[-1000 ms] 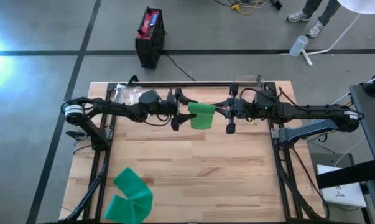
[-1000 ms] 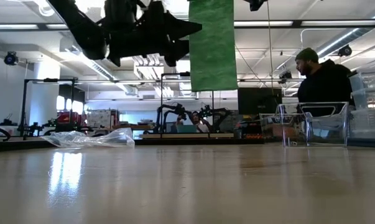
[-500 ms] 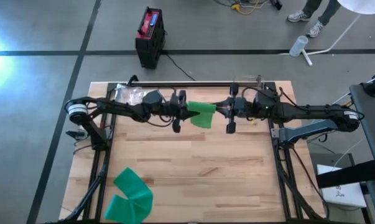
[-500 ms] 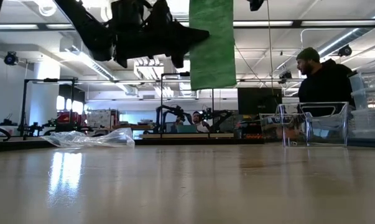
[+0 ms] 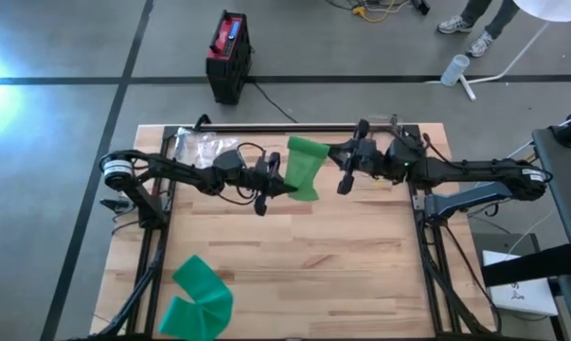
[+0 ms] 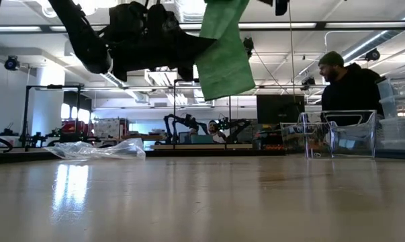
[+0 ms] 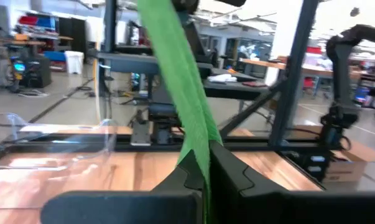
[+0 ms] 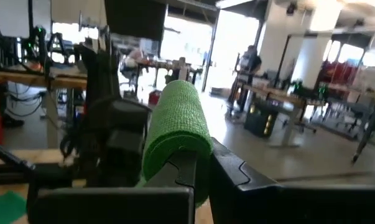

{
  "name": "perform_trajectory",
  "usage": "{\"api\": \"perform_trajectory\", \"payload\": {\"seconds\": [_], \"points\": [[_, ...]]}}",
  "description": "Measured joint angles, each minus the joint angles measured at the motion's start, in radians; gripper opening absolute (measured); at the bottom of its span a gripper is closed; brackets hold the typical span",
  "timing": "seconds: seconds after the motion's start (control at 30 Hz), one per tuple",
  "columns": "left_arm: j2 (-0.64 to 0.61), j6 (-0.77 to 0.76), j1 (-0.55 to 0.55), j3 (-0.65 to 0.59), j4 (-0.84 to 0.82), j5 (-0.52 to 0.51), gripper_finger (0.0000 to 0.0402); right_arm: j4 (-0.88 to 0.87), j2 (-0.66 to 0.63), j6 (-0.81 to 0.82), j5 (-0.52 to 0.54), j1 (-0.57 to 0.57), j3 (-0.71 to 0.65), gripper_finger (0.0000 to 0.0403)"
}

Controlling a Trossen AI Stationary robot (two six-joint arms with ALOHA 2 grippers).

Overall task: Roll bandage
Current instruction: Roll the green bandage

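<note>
A green bandage (image 5: 304,167) hangs in the air over the far middle of the table, between my two grippers. In the low view the bandage (image 6: 223,54) slants, its lower end well above the table top. My left gripper (image 5: 285,186) is shut on its left side; my right gripper (image 5: 332,157) is shut on its upper end. A second green bandage (image 5: 198,297) lies loosely folded on the table's near left corner, touched by neither gripper. My left gripper pinches the bandage's left edge (image 7: 198,155), low on the hanging strip, between its two fingers. The fingers come level from the table's left. The strip runs slanting upward from them, clear of the table. My right gripper pinches the bandage's upper end between its two fingers, coming level from the table's right. The end bulges in a rounded fold (image 8: 178,121) over the fingers. The rest hangs below, lifted clear.
A crumpled clear plastic bag (image 5: 194,144) lies at the far left. A clear plastic box (image 6: 336,134) stands at the far right. A rail (image 5: 294,126) runs along the far edge. A person (image 6: 350,84) sits beyond the table.
My left gripper has shut on the hanging bandage's left edge, then drawn toward the near edge. My right gripper has turned and shifted slightly toward the far edge. The bandage hung straight before; it now slants.
</note>
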Motion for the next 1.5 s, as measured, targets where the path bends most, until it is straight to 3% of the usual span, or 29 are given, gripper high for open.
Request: {"api": "perform_trajectory", "payload": {"seconds": [0.13,0.3,0.43,1.07,1.5], "points": [[-0.022,-0.002,0.0,-0.005,-0.001,0.07,0.0,0.008,0.001,0.026,0.0,0.0,-0.026,0.0009],[-0.044,-0.015,-0.004,0.023,-0.005,0.291,0.0,0.003,0.014,0.023,-0.001,0.001,-0.051,0.0009],[-0.046,-0.077,-0.019,0.055,-0.003,0.369,0.0,0.0,0.046,0.013,0.0,0.001,-0.064,0.0009],[-0.094,-0.146,-0.017,0.064,-0.017,0.366,0.0,-0.095,0.082,0.019,-0.005,0.001,-0.077,0.0009],[-0.095,-0.243,-0.013,0.073,0.006,0.05,0.0034,-0.134,0.082,0.007,-0.048,0.005,-0.109,0.0009]]}}
